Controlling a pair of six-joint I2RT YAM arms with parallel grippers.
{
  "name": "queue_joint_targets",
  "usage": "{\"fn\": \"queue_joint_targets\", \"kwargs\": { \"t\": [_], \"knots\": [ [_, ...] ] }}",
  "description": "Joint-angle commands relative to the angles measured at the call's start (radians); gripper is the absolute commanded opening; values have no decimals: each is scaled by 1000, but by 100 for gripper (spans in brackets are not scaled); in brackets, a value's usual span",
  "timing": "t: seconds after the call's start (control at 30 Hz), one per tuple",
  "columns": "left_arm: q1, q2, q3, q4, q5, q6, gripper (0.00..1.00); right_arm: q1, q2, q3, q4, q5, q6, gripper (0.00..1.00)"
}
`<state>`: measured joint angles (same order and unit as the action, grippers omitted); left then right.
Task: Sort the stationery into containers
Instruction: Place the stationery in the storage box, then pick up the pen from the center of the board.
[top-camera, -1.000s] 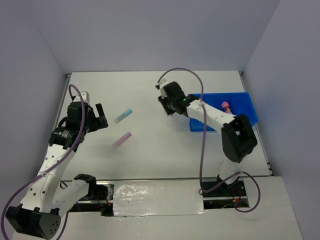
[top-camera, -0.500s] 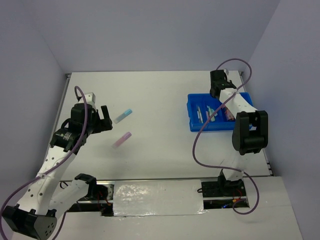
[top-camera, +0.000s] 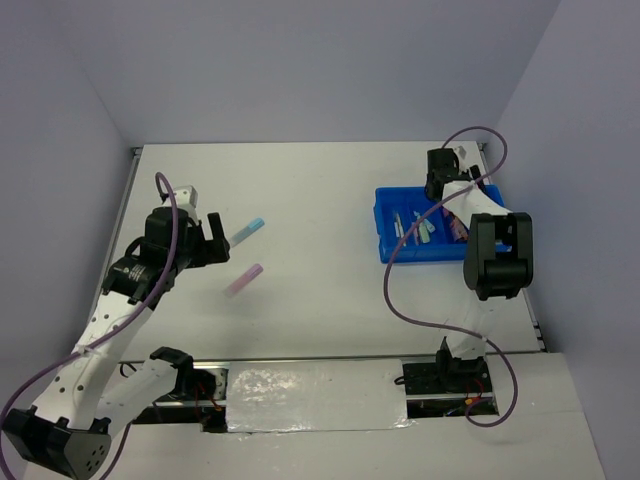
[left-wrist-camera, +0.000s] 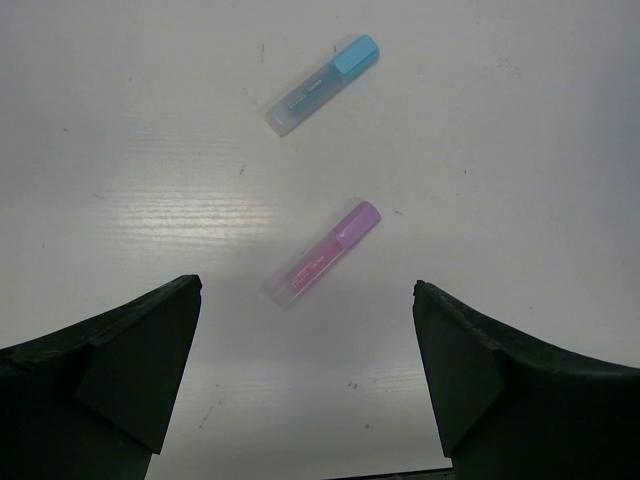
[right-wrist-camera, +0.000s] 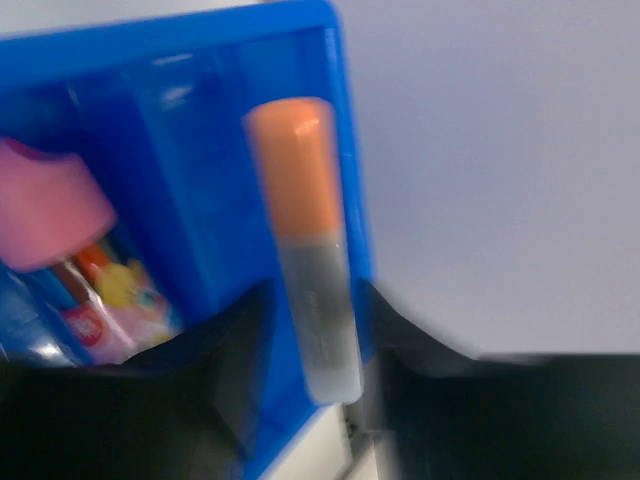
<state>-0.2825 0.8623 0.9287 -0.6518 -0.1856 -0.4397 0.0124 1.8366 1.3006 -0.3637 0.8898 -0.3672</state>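
- My right fingers (right-wrist-camera: 310, 335) have swung from mid-table to the far right corner of the tray (right-wrist-camera: 345, 140), which sits by the table's right edge.
- The orange stick (right-wrist-camera: 300, 230) now lies between them over the tray's end compartment. They are opening and have let go of it. I judge the drop is meant for here.
- My left fingers (left-wrist-camera: 310, 400), wide open and empty, have edged toward the pink stick (left-wrist-camera: 322, 253) and blue stick (left-wrist-camera: 322, 85). Both lie unmoved on the table's (left-wrist-camera: 500, 150) left half, still to sort.
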Motion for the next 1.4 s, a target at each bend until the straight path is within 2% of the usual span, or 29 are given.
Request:
{"fn": "queue_joint_targets", "kwargs": {
  "t": [0.0,0.2,0.33,0.4,0.47,0.5,0.57,0.63,0.67,0.73,0.77,0.8,0.83,0.87,0.93,0.97,1.0,1.03,1.07,1.13,1.2,1.23,1.3,1.37],
  "knots": [
    [-7,0,-2,32,15,30,99,-5,46,54,-29,14,42,99],
    [-9,1,-2,32,6,30,99,3,-17,88,-87,-15,97,100],
    [-9,12,2,27,-3,30,99,64,-164,135,-130,-34,135,100],
    [-9,14,5,24,-14,27,99,167,-256,153,-147,-38,184,100],
    [-6,6,7,21,-46,21,99,280,-328,122,-51,-52,180,100],
    [-6,3,9,15,-61,18,99,399,-392,76,-5,-78,198,100],
    [3,-5,15,8,-116,3,99,490,-434,31,90,-379,310,100],
    [23,-9,25,-17,-202,-26,99,521,-422,-17,187,-818,425,100],
    [43,-12,28,-35,-234,-37,99,565,-349,-2,213,-1024,558,100],
    [68,-22,41,-58,-300,-80,99,673,-262,43,213,-935,634,100],
    [81,-26,44,-69,-349,-93,99,734,-219,66,209,-813,681,100],
    [103,-29,45,-77,-373,-103,99,797,-130,121,204,-547,720,100],
    [112,-40,50,-92,-391,-125,99,886,-79,165,156,-467,753,100],
    [127,-45,51,-95,-420,-129,99,921,31,286,99,-301,889,100],
    [138,-60,53,-106,-443,-143,99,1004,145,430,-152,-204,1095,100],
    [143,-63,56,-112,-472,-149,99,1027,209,609,-261,-186,1314,100],
    [150,-69,58,-121,-492,-160,99,1043,328,699,-397,-152,1452,100],
    [155,-83,62,-130,-511,-180,99,1063,375,776,-607,-129,1567,100],
    [160,-91,64,-149,-531,-195,99,1116,435,855,-665,-103,1734,100],
    [169,-118,65,-163,-572,-218,99,1196,455,853,-751,-13,1918,100],
    [174,-134,59,-158,-577,-221,99,1238,434,784,-727,38,1985,100],
    [174,-147,56,-155,-578,-223,99,1256,420,702,-643,49,1972,100],
    [175,-158,53,-154,-580,-225,99,1259,389,608,-467,-6,1892,100],
    [175,-160,52,-154,-580,-226,99,1252,407,606,-448,-37,1898,100]
  ]
}}
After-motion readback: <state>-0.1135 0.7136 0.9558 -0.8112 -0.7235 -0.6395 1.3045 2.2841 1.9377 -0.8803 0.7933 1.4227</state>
